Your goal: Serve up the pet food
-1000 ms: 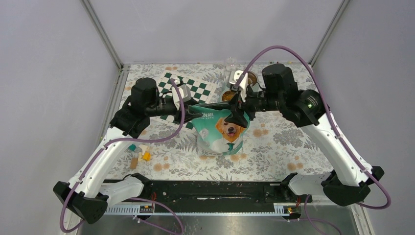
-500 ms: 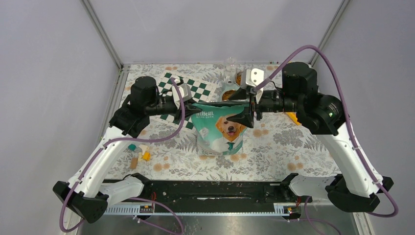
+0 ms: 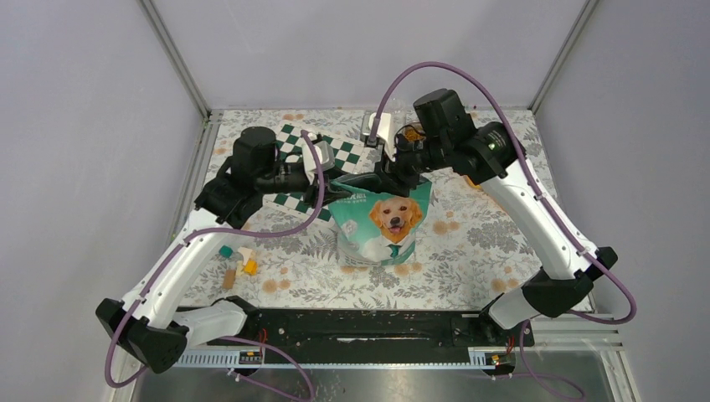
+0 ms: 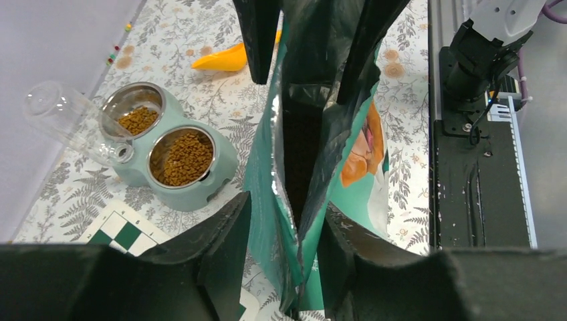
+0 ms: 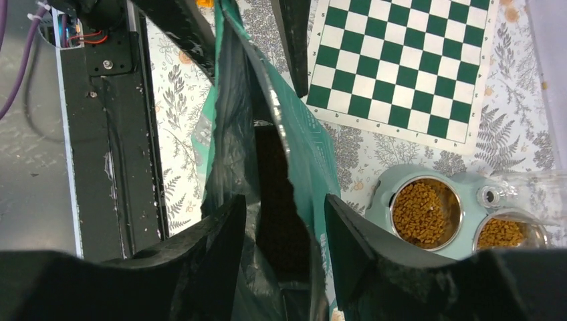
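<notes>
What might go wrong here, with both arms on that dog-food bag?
The left pincer and right pincer each straddle the open rim of the upright bag; uneven pulling might tip or tear it. The twin bowl close beside it already holds kibble, so pouring more may overflow. The clear bottle tilted at the bowl looks easy to knock.

arms (image 3: pixel 544 226): white links, black joints | cables (image 3: pixel 429 66): purple | fingers (image 4: pixel 220 254): black
</notes>
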`<state>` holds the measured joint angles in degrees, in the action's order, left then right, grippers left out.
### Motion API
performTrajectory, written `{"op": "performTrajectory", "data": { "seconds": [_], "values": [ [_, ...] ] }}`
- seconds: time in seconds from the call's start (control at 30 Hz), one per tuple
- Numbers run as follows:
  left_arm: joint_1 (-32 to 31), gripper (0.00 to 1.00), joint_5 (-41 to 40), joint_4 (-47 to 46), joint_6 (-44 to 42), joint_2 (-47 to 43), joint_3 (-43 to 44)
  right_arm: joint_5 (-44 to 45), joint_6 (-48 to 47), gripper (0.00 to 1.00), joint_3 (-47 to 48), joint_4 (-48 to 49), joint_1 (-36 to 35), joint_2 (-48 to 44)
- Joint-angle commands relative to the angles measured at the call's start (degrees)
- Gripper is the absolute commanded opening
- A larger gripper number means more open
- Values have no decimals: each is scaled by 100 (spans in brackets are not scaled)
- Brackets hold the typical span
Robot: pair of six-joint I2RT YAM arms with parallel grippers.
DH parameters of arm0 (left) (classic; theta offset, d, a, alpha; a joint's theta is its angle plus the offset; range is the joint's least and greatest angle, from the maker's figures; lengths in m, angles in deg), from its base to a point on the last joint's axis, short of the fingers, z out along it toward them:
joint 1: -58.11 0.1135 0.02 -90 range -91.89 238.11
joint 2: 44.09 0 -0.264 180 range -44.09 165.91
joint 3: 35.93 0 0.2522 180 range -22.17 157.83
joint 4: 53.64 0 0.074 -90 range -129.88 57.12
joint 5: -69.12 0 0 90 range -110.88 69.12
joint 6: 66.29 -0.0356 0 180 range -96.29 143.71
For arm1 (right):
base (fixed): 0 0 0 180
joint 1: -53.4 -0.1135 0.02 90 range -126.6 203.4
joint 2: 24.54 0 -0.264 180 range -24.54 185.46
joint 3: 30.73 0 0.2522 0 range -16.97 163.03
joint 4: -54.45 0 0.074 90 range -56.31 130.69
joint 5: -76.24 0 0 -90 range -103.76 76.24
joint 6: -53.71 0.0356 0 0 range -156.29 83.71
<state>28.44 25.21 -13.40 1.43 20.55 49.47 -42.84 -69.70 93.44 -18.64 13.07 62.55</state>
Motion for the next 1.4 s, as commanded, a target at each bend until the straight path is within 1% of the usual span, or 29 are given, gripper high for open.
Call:
{"op": "performTrajectory", "data": {
  "seconds": [0.0, 0.13, 0.23, 0.27, 0.43, 0.57, 0.67, 0.8, 0.87, 0.9, 1.0, 1.1, 1.17, 1.2, 1.23, 1.3, 1.33, 1.37],
  "values": [
    [-69, 37, 31, -99, -143, 78, 277, -102, -265, 57, 233, -413, 6, -254],
    [-80, 25, -48, 19, -277, 112, 340, 52, -146, 62, 394, -399, 7, -217],
    [-80, 16, -81, 35, -311, 103, 373, 176, 181, 64, 711, -345, 9, -135],
    [-86, 14, -95, 37, -312, 101, 383, 180, 282, 65, 862, -344, 8, -107],
    [-91, 11, -275, 44, -266, 55, 434, 44, 448, 68, 1020, -356, 4, -131],
    [-91, 8, -319, 100, -314, -13, 441, -113, 5, 71, 584, -371, 2, -259],
    [-90, 4, -342, 126, -322, -47, 428, -26, -304, 71, 425, -603, 0, -201],
    [-91, 0, -391, 174, -333, -67, 460, 311, -536, 67, 428, -822, 8, -82],
    [-85, 0, -426, 211, -338, -66, 488, 387, -605, 63, 461, -880, 8, -43],
    [-91, 0, -438, 246, -350, -66, 512, 416, -631, 59, 484, -898, 2, -36],
    [-91, 0, -488, 359, -374, -40, 609, 542, -649, 42, 510, -902, 7, -71],
    [-89, 0, -480, 459, -361, -18, 709, 728, -718, 28, 469, -921, 0, -128],
    [-84, 1, -446, 512, -367, -5, 765, 852, -796, 16, 439, -968, 0, -170],
    [-88, 3, -433, 518, -360, 1, 772, 898, -829, 14, 433, -997, 0, -193],
    [-89, 8, -419, 516, -372, -4, 762, 937, -841, 16, 408, -1000, 4, -217],
    [-90, 16, -401, 516, -412, 0, 738, 993, -880, 28, 324, -993, 1, -279],
    [-90, 17, -399, 516, -431, 0, 738, 1020, -905, 33, 271, -997, 0, -318],
    [-89, 18, -396, 518, -456, 1, 733, 1057, -938, 36, 207, -998, 1, -351]
  ]
}}
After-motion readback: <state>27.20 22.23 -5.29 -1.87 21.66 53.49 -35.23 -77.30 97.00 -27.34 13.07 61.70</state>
